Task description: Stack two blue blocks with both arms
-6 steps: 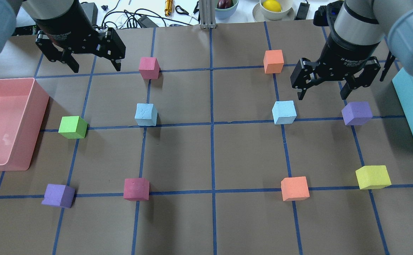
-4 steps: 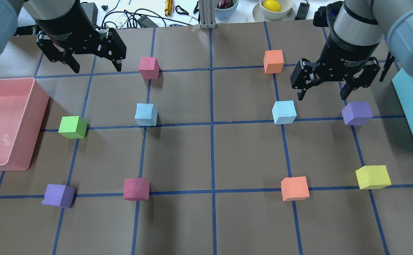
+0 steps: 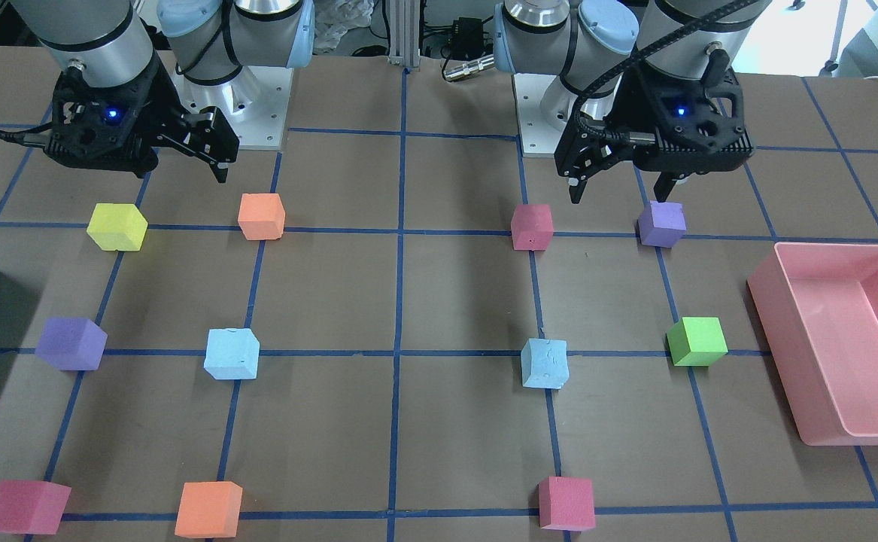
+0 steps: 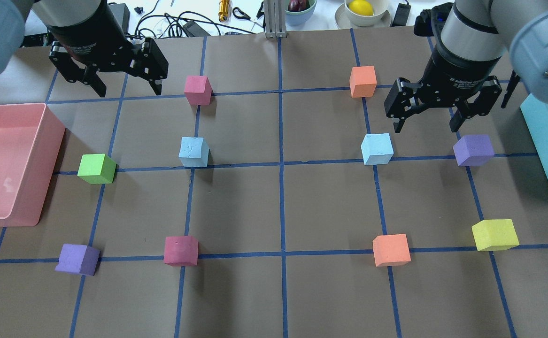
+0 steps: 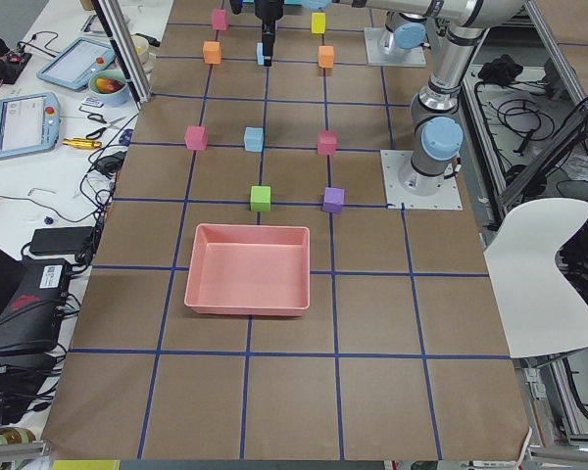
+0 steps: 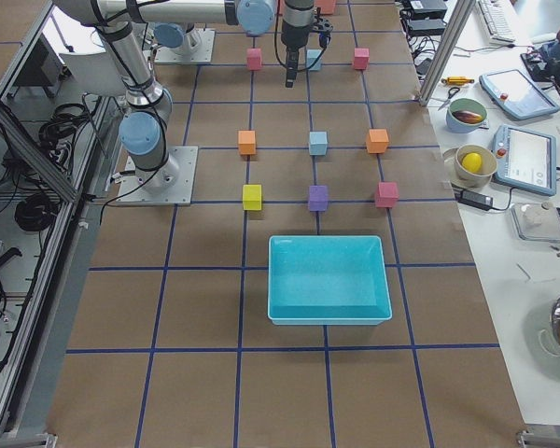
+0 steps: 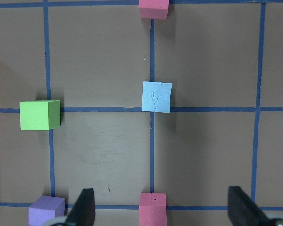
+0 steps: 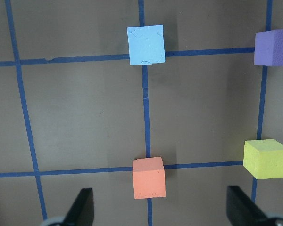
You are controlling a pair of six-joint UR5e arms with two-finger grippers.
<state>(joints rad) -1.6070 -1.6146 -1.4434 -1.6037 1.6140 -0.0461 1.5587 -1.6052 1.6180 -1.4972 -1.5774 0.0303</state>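
Note:
Two pale blue blocks sit apart on the brown table. One (image 4: pixel 193 152) is left of centre, the other (image 4: pixel 377 149) right of centre. My left gripper (image 4: pixel 128 89) is open and empty, high above the table, back and to the left of the left blue block (image 7: pixel 156 96). My right gripper (image 4: pixel 426 126) is open and empty, hovering just right of and behind the right blue block (image 8: pixel 145 44). In the front-facing view the blocks show as one on the left (image 3: pixel 232 354) and one on the right (image 3: pixel 545 363).
A pink bin (image 4: pixel 43 141) stands at the left edge and a teal bin (image 4: pixel 546 141) at the right edge. Other cubes stand on the grid: green (image 4: pixel 96 168), purple (image 4: pixel 473 149), pink (image 4: pixel 197 89), orange (image 4: pixel 363 81), yellow (image 4: pixel 494 234) and several more.
Both grippers are still about where they were and stay open. No block has moved.

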